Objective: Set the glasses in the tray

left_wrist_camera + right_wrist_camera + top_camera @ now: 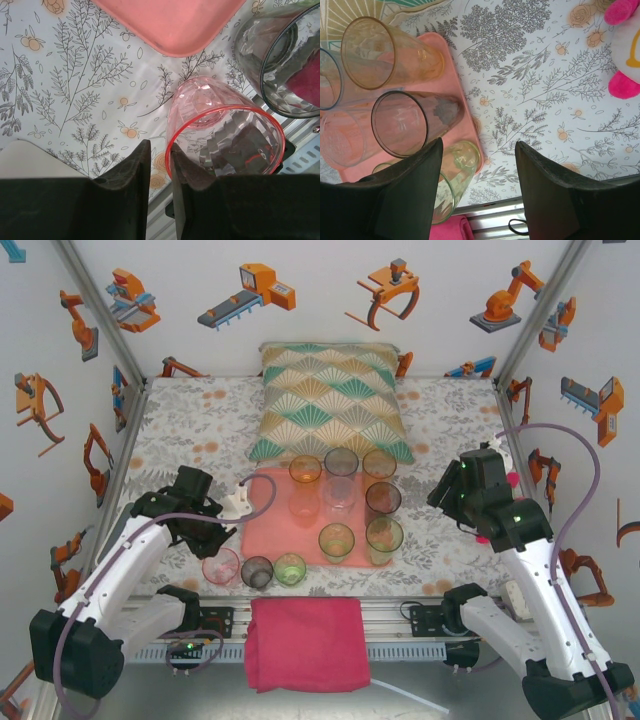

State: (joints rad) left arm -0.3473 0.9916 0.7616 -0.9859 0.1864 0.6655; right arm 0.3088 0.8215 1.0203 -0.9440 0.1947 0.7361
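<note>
The salmon-pink tray (272, 530) lies in the middle of the table and holds several glasses, among them an amber one (305, 471) and a green one (336, 541). In front of it, on the cloth, stand a pink glass (221, 566), a grey glass (257, 572) and a green glass (290, 569). My left gripper (213, 540) (160, 147) straddles the pink glass (220, 130) at its rim, one finger inside and one outside, with a narrow slit still left. My right gripper (447, 495) (479, 145) hangs open over bare cloth right of the tray (465, 100), beside a green glass (460, 165).
A fan-patterned cushion (330, 400) lies behind the tray, and a magenta folded cloth (305, 640) hangs over the front rail. A pink-and-white plush toy (625, 50) sits at the right. A white object (235, 505) rests left of the tray. The grey glass (280, 60) stands close beside the pink one.
</note>
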